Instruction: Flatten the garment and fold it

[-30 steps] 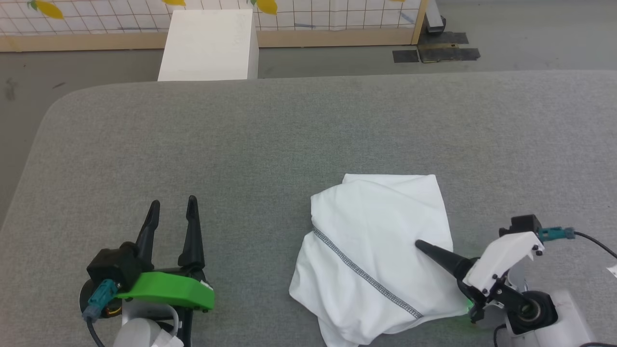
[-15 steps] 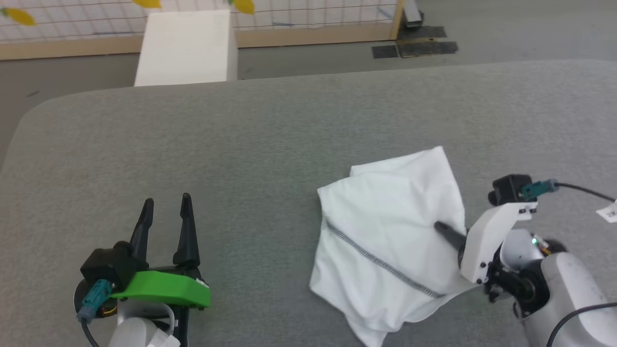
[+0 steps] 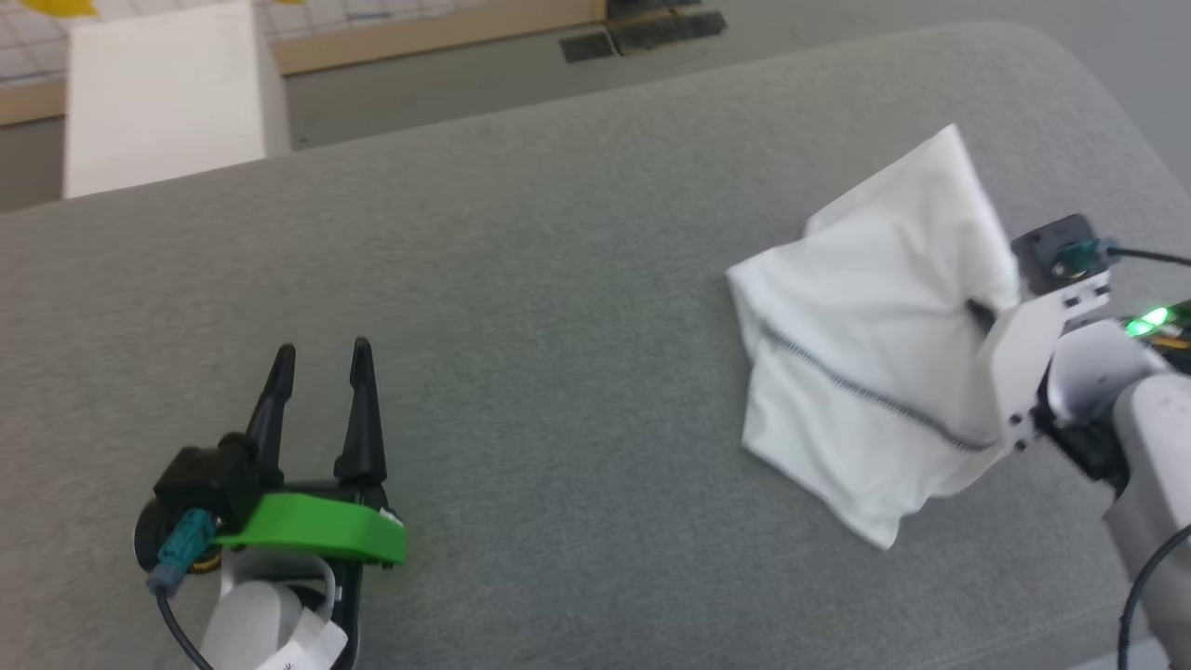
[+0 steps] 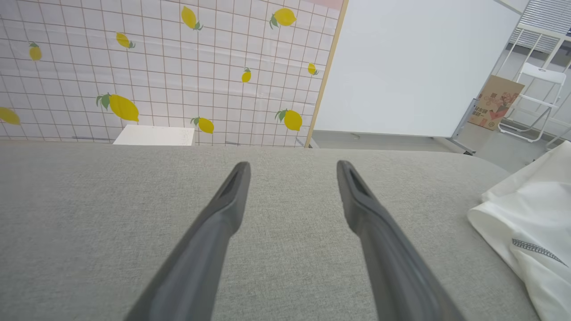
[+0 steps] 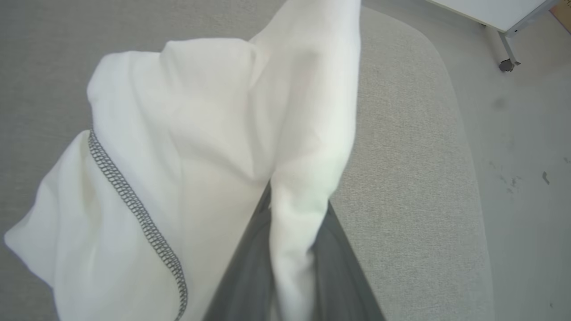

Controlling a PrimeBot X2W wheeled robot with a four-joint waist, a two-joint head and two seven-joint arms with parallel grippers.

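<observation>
The garment [image 3: 865, 354] is at the right side of the grey padded table [image 3: 558, 279], near its rounded corner. It is bunched into a loose white bundle, and a dark dotted seam [image 3: 865, 391] crosses its front. Read the head view from the left. You find the white box [image 3: 163, 98] beyond the table's far edge. The left gripper [image 3: 323, 349] sits over the near left of the table, well apart from the garment, fingers spread and holding nothing. At the far right, the right gripper [image 5: 296, 209] is clamped on a fold of the garment. In the right wrist view you see that fold pinched between both fingers.
</observation>
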